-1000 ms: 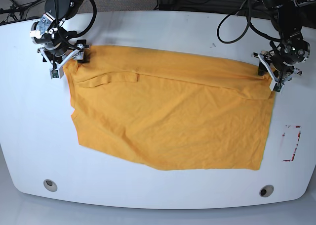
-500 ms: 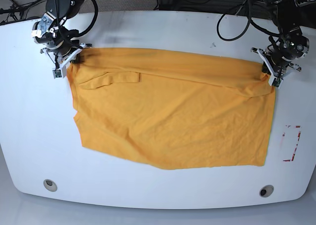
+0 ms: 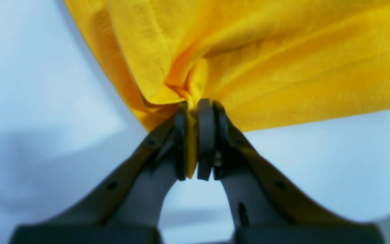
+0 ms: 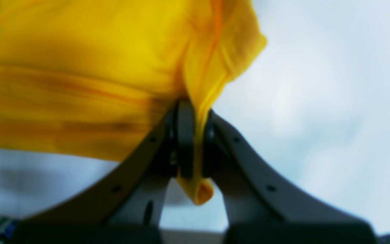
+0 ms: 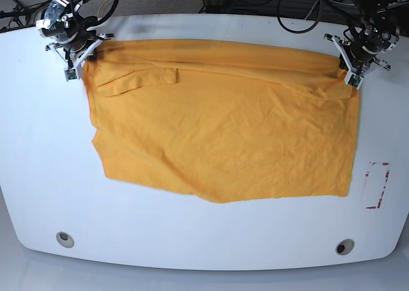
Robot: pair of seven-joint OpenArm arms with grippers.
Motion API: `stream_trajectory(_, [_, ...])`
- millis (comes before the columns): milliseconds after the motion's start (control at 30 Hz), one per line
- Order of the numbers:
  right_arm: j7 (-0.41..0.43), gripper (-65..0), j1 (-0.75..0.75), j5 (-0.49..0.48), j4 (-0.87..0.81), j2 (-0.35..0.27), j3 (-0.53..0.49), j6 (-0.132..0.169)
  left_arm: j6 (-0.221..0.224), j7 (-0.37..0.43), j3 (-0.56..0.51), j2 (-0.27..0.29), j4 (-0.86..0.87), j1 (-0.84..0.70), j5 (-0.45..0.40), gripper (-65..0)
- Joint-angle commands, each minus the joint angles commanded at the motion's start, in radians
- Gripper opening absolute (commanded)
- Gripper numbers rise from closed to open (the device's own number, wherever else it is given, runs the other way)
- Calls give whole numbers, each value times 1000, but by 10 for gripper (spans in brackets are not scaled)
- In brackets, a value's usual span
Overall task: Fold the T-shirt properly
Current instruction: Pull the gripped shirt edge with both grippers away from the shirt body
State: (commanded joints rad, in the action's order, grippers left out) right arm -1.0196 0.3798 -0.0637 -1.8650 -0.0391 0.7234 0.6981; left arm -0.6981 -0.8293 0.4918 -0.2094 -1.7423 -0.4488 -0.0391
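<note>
The orange-yellow T-shirt [image 5: 223, 125] lies spread on the white table [image 5: 38, 163], plain side up; its print is hidden. One sleeve [image 5: 137, 81] is folded over near the far left. My right gripper [image 5: 85, 53] is shut on the shirt's far left corner, and the right wrist view shows its jaws [image 4: 195, 118] pinching a bunched fold of cloth [image 4: 80, 67]. My left gripper [image 5: 349, 70] is shut on the far right corner, and the left wrist view shows it [image 3: 195, 112] clamped on gathered fabric [image 3: 283, 61]. The far edge is pulled taut between both grippers.
A red-and-white marking [image 5: 377, 185] is on the table at the right. Two round grommets [image 5: 64, 239] [image 5: 345, 247] sit near the front edge. Cables [image 5: 300, 9] hang behind the table's far edge.
Both grippers have moved toward the table's far edge, dragging the shirt's far edge with them. The shirt has shifted back and lies more stretched.
</note>
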Motion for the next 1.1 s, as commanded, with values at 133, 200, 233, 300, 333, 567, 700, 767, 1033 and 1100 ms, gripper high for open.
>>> stream_trajectory(133, [0, -636, 41, 0, -40, 0, 0, 0, 0, 0, 0, -3, -26, -51, 0, -650])
stream_trajectory(200, [0, -633, 51, -2, -49, 2, 0, 0, 0, 0, 0, -3, -34, -63, 0, -650])
stream_trajectory(233, [0, -633, 52, -3, -51, 2, 0, 0, 0, 0, 0, -5, -35, -64, 0, -650])
stream_trajectory(300, [0, -631, 55, -6, -51, 2, 0, 0, 0, 0, 0, -5, -38, -68, 0, -650])
stream_trajectory(333, [0, -631, 57, -5, -51, 2, 0, 0, 0, 0, 0, -5, -38, -71, 0, -650])
stream_trajectory(567, [0, -609, 55, -2, -49, 2, 0, 0, 0, -6, 2, -5, -35, -72, -6, -585])
stream_trajectory(700, [0, -468, 51, 0, -51, 2, 0, 0, 0, -57, -3, -5, -37, -66, -6, -424])
stream_trajectory(767, [0, -376, 51, -3, -51, 2, 3, 0, 0, -74, -3, -5, -38, -64, -6, -346])
stream_trajectory(1033, [0, -75, 48, -29, -92, 11, 2, 0, 0, -97, -2, -5, -80, -23, -2, -229])
stream_trajectory(1100, [0, -75, 52, -63, -103, 14, 3, 0, 0, -132, -2, -5, -106, -18, -2, -229])
